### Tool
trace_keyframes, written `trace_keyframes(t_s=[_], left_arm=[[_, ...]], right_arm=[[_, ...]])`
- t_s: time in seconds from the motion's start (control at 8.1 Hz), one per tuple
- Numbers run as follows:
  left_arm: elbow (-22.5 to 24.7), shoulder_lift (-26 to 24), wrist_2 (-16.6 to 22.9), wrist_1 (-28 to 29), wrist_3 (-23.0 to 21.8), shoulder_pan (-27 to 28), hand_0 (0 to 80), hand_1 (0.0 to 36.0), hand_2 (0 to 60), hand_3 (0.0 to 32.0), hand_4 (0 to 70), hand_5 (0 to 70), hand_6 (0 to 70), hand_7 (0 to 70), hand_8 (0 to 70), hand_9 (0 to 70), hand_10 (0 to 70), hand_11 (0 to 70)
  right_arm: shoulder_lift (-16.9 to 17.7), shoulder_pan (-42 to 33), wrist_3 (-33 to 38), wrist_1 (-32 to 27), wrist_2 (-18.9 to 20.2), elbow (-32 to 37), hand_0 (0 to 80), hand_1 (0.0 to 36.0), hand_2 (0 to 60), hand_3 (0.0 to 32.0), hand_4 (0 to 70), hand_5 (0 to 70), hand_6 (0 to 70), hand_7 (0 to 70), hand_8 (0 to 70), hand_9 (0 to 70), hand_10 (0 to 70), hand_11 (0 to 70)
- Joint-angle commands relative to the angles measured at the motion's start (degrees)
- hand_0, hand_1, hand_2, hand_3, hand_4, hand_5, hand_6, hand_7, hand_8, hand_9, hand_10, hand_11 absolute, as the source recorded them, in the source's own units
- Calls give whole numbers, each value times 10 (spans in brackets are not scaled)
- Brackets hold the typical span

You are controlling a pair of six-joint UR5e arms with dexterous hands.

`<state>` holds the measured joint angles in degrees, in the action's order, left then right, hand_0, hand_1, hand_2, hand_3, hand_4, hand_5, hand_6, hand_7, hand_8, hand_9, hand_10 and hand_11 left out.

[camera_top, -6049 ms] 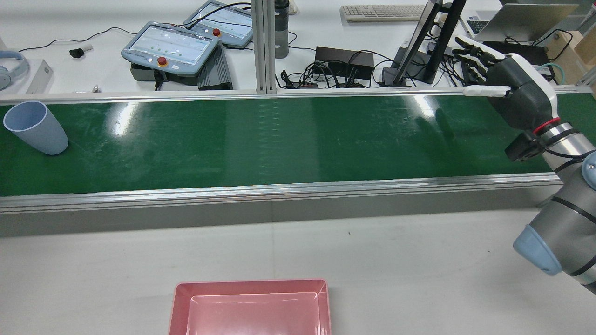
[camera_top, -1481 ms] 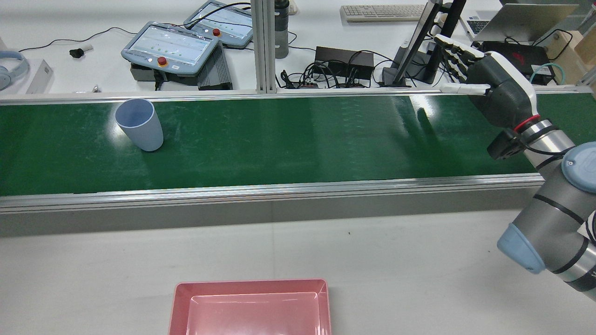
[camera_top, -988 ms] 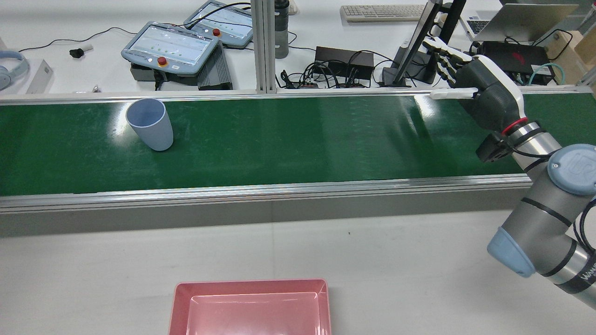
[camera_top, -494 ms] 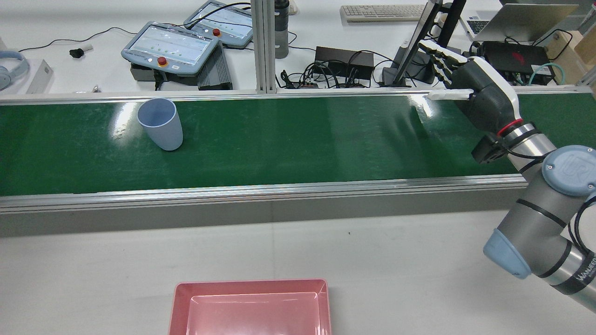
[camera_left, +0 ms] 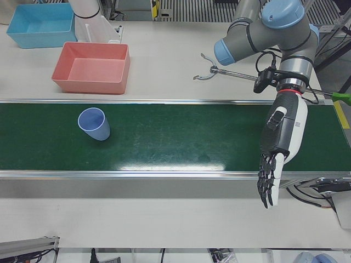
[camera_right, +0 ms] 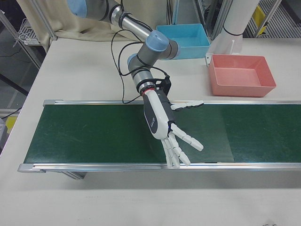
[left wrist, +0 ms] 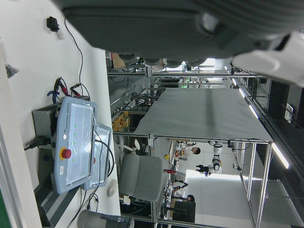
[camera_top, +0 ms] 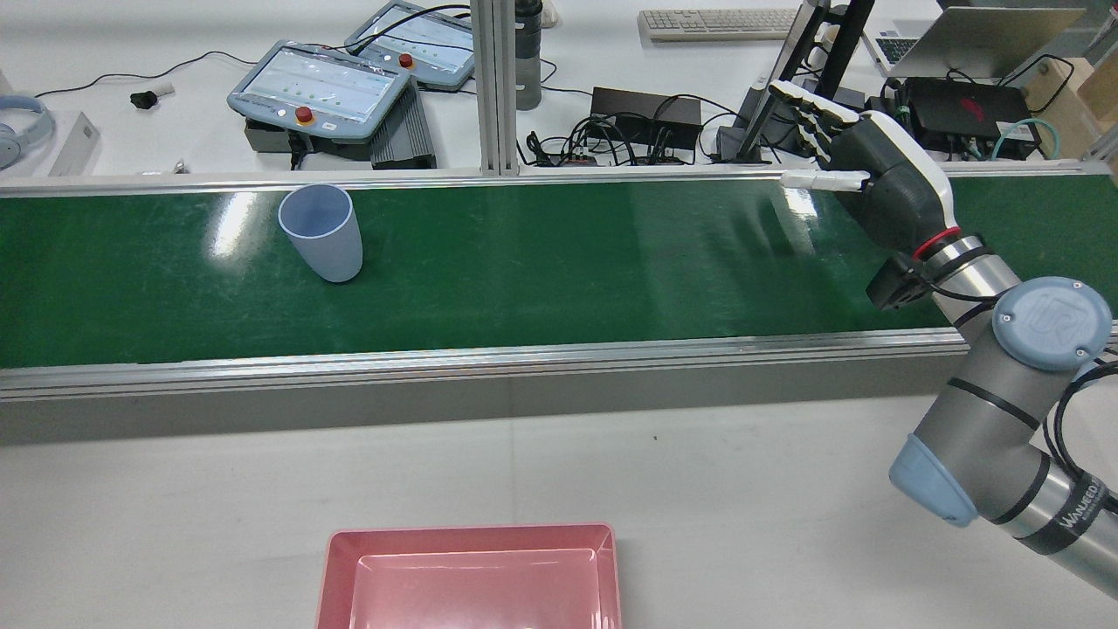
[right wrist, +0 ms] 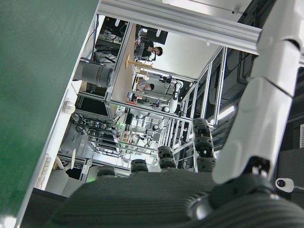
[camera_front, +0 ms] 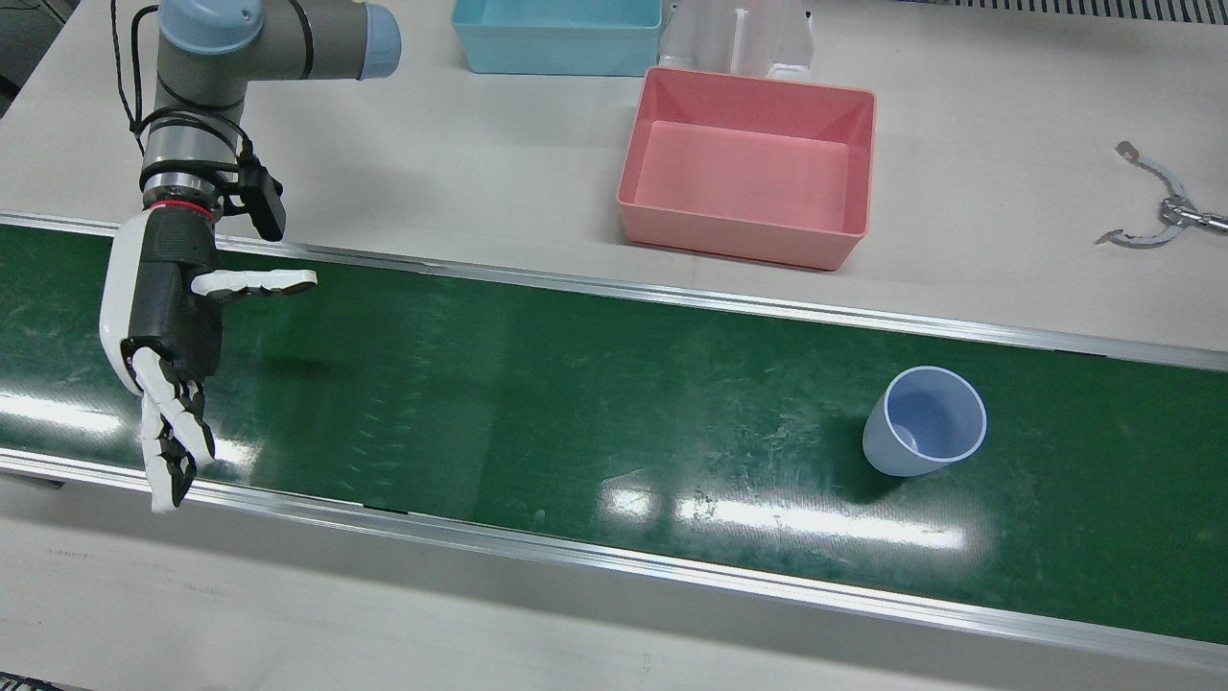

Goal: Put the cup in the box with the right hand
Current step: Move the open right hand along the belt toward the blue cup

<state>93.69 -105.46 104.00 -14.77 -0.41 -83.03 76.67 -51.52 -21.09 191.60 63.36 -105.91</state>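
A long green conveyor belt [camera_top: 559, 262] runs across the middle of the rear view, with pale tabletop [camera_top: 699, 489] in front of it. A light blue cup [camera_top: 321, 231] stands upright on the belt, left of centre in the rear view, its open mouth facing up. In the front view the same cup [camera_front: 923, 422] sits at the right side of the belt, and in the left-front view the cup [camera_left: 94, 124] is at the left of the belt.

The right hand [camera_top: 860, 183] hovers over the far edge of the belt at the upper right of the rear view. Its fingers [camera_top: 799, 98] are stretched out and spread wide, and it holds nothing. The thumb points sideways along the belt toward the cup, which stands well apart from it. In the front view the right hand [camera_front: 168, 331] is at the left, over the belt, fingers reaching down past the belt's near rail. In the right-front view the right hand [camera_right: 164, 122] is at the centre of the frame, palm open.

A pink box [camera_top: 341, 568] sits on the tabletop at the bottom centre of the rear view. In the front view the pink box [camera_front: 743, 245] is at the upper centre, with a blue bin [camera_front: 556, 53] just behind it to the left.

The left hand [left wrist: 190, 28] appears only as a dark blur across the top of its own camera view; it is open.
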Motion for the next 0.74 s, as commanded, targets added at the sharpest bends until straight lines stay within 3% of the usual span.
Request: trace_keyframes(t_s=[0.0, 0.25, 0.62], left_arm=[[-1, 1, 0, 0, 0, 0, 0, 0, 0, 0, 0, 0, 0, 0, 0, 0, 0, 0], [-1, 0, 0, 0, 1, 0, 0, 0, 0, 0, 0, 0, 0, 0, 0, 0, 0, 0], [0, 0, 0, 0, 0, 0, 0, 0, 0, 0, 0, 0, 0, 0, 0, 0, 0, 0]], right_arm=[[-13, 12, 0, 1, -2, 0, 488, 183, 46, 0, 0, 48, 40, 124, 9, 46, 0, 0], [-18, 17, 2, 15, -2, 0, 489, 184, 42, 0, 0, 48, 40, 123, 8, 44, 0, 0], [-28, 10, 2, 118, 1, -36, 490, 187, 43, 0, 0, 46, 39, 132, 0, 29, 0, 0]])
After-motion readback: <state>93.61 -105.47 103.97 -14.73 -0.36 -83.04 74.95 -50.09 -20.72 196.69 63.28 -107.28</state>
